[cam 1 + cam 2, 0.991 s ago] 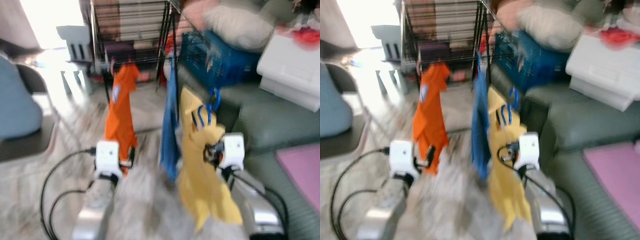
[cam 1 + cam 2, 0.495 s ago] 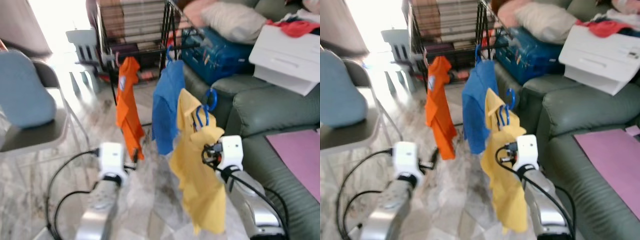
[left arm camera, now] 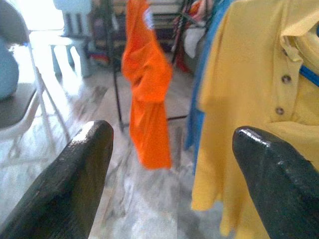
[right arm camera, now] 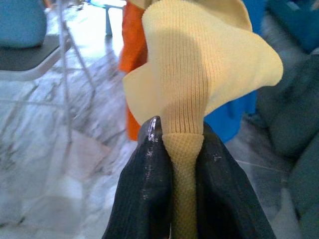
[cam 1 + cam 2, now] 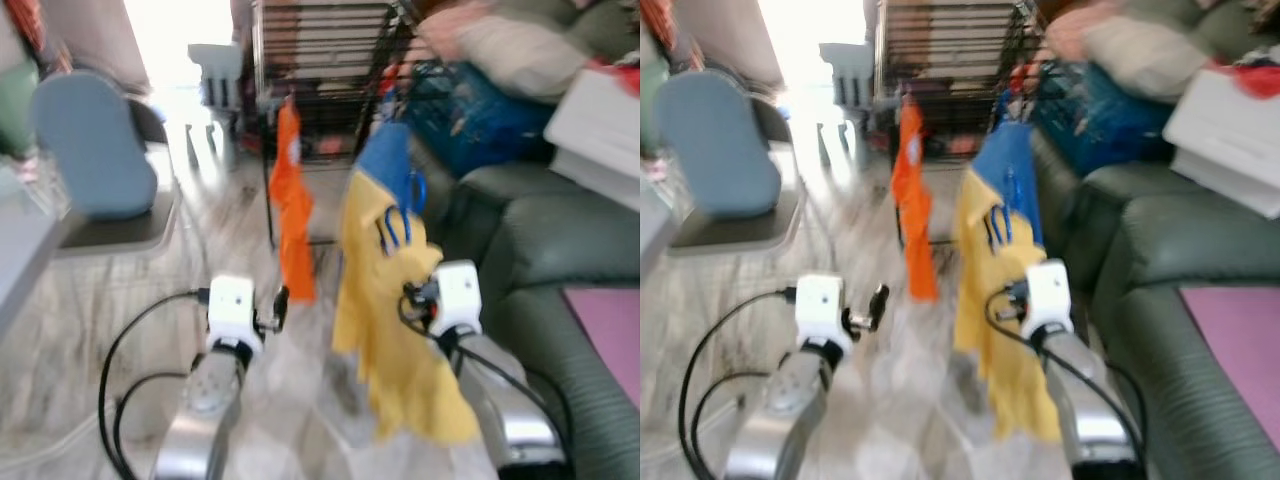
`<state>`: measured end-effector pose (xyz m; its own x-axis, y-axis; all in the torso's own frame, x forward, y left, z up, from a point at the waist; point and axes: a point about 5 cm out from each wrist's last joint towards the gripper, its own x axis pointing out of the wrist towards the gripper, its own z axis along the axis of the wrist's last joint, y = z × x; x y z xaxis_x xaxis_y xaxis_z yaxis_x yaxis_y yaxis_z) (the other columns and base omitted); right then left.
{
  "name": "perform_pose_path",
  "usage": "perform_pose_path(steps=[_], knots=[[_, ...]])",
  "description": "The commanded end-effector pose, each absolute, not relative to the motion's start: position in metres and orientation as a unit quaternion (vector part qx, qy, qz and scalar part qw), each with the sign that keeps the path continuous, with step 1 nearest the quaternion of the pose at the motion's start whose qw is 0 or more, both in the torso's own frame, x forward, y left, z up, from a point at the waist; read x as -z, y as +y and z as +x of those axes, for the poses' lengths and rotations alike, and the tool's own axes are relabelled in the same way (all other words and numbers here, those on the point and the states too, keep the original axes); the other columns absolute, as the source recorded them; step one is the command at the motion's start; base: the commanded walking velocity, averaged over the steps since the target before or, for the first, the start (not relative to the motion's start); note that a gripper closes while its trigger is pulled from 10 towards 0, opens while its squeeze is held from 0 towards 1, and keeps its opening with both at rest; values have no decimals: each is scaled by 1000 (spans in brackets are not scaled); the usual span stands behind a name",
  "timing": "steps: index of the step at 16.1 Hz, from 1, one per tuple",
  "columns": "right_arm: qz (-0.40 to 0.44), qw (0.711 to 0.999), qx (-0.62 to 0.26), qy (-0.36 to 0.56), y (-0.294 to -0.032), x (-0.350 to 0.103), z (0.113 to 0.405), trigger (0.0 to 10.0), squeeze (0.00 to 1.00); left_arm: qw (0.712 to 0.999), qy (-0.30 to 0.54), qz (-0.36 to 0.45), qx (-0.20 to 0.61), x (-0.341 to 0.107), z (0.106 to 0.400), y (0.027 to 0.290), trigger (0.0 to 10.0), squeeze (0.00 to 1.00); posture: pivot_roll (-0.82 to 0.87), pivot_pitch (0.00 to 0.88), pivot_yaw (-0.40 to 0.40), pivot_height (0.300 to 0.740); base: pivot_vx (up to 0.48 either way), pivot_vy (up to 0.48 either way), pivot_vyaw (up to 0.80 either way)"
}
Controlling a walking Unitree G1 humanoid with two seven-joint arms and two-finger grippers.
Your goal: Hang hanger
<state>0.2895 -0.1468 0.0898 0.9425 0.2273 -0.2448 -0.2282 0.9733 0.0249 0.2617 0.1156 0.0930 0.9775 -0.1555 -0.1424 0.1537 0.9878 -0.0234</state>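
- My right hand (image 4: 174,149) is pressed together on a fold of the yellow polo shirt (image 5: 385,290), the knit collar band squeezed between my two black fingers (image 4: 144,184). I hold it this way so the whole garment comes with me as I walk.
- The blue hanger (image 5: 397,222) sits inside the shirt's neck with its hook standing up above the collar. It hangs from my grip in front of me, not yet on any bar.
- My left hand (image 3: 169,179) is spread wide and holds nothing; I judge it is kept free and low so that it can steady the hanger or shirt at the rack.
- The black drying rack (image 5: 320,60) stands ahead beside the green sofa (image 5: 540,240). An orange shirt (image 5: 293,205) and a blue shirt (image 5: 392,165) already hang from it, so the free stretch of bar near them is my likely target.
- A chair with a blue cushion (image 5: 95,145) stands off to my left, well apart from the rack.
- Compared with half a second ago, the whole picture has swung: the rack and hung shirts sit further right and the chair has come more into view, which is my whole body turning, not the things moving. The picture is also blurrier now. My pinch on the yellow shirt is unchanged, and my left hand remains empty.
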Motion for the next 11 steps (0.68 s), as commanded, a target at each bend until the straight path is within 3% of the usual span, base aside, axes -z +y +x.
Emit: perform_pose_path(steps=[1,11], knots=[[-9,988,-125,88,-144,-105,295,10000,0,995,66,-8,81,-96,262,116,10000,0,-107,20,8,740,0,0,800],[-13,986,-137,93,-141,-101,292,10000,0,994,71,-24,83,-94,261,114,10000,0,-106,25,4,740,0,0,800]])
